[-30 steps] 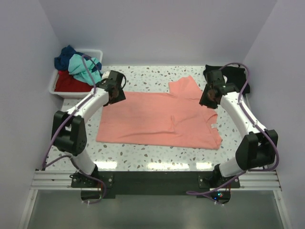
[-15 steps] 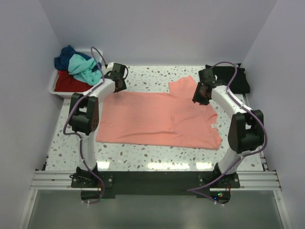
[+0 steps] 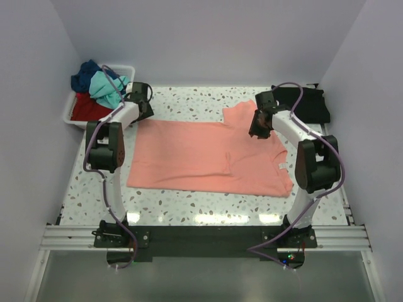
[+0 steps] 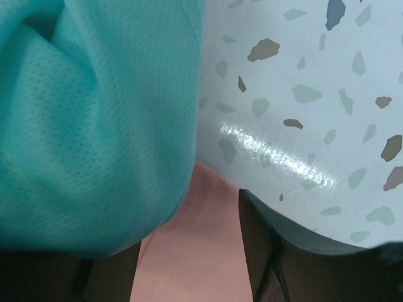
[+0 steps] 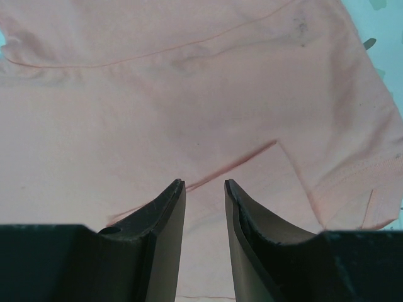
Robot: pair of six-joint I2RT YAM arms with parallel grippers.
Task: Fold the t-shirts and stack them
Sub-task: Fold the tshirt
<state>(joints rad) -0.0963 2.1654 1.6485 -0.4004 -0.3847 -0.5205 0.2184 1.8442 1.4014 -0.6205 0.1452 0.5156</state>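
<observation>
Salmon-pink t-shirt (image 3: 208, 154) is lying spread flat mid counter (image 3: 195, 99), its near side already folded in, so the next fold is probably only being set up. Left gripper (image 3: 141, 100) is hovering at the shirt's far-left corner beside the white bin (image 3: 70, 114), its jaws standing wide apart and gripping nothing, with the teal t-shirt (image 4: 88, 126) crowding its wrist view. Right gripper (image 5: 204, 185) is hanging over the far sleeve, jaws showing a narrow gap, empty. Next move is likely calling for both to pinch the far edge and carry it nearward. Black t-shirt (image 3: 312, 104) is lying far right.
</observation>
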